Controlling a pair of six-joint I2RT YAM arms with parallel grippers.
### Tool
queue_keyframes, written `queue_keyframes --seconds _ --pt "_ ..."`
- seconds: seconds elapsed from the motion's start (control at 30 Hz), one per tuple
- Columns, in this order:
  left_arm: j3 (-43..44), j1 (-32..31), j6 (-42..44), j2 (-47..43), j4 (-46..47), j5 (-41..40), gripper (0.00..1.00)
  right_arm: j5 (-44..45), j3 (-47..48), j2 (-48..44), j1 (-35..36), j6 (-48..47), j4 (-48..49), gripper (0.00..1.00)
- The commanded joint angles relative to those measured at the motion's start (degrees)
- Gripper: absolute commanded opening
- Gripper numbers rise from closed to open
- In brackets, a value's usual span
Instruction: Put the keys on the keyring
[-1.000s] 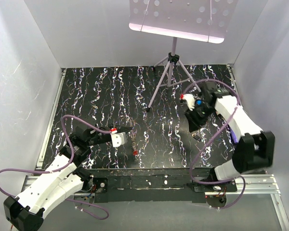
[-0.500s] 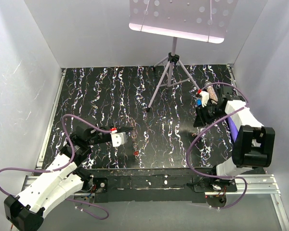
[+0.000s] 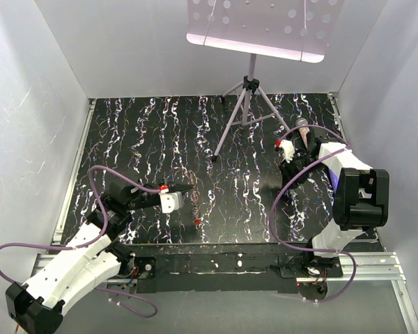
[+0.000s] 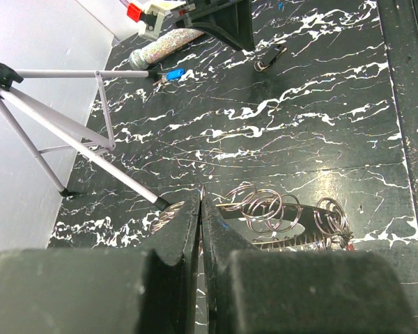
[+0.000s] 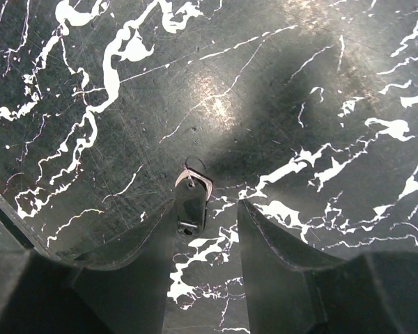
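My left gripper (image 3: 186, 188) (image 4: 200, 198) is shut on the keyring (image 4: 265, 207), a thin grey-brown coiled loop. It dangles just above the table (image 3: 195, 203), with a small red piece (image 3: 197, 221) at its low end. My right gripper (image 3: 284, 189) (image 5: 205, 216) points down at the table at the right, jaws open. A small dark-headed key with a metal loop (image 5: 193, 198) lies flat between its fingers, close to the left finger (image 5: 146, 243). A blue-headed key (image 4: 171, 74) lies farther back. Other keys are out of view.
A tripod stand (image 3: 245, 104) with a perforated plate (image 3: 265, 24) stands at the back centre; its legs (image 4: 83, 132) reach toward my left gripper. A glittery cylinder (image 3: 301, 125) (image 4: 160, 49) lies by the right arm. White walls enclose the black marbled table (image 3: 146, 139).
The right arm swung back to the right, then turned its gripper down over the dark key. The left gripper with the keyring has hardly moved.
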Motion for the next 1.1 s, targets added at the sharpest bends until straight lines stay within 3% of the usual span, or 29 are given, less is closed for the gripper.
queue_keyframes --seconds 0.0,0.27,1.07 --pt "1.2 0.0 0.0 -1.5 1.9 1.4 0.0 1.0 -1.1 1.1 1.0 -1.5 1.5 0.48" --pt "1.2 0.0 -0.1 -1.5 2.0 1.6 0.0 1.2 -2.0 2.9 4.0 -0.8 2.8 0.45" --pt "1.1 0.0 -0.1 -1.2 1.9 1.4 0.0 0.7 -1.2 5.3 4.5 -3.2 0.7 0.2"
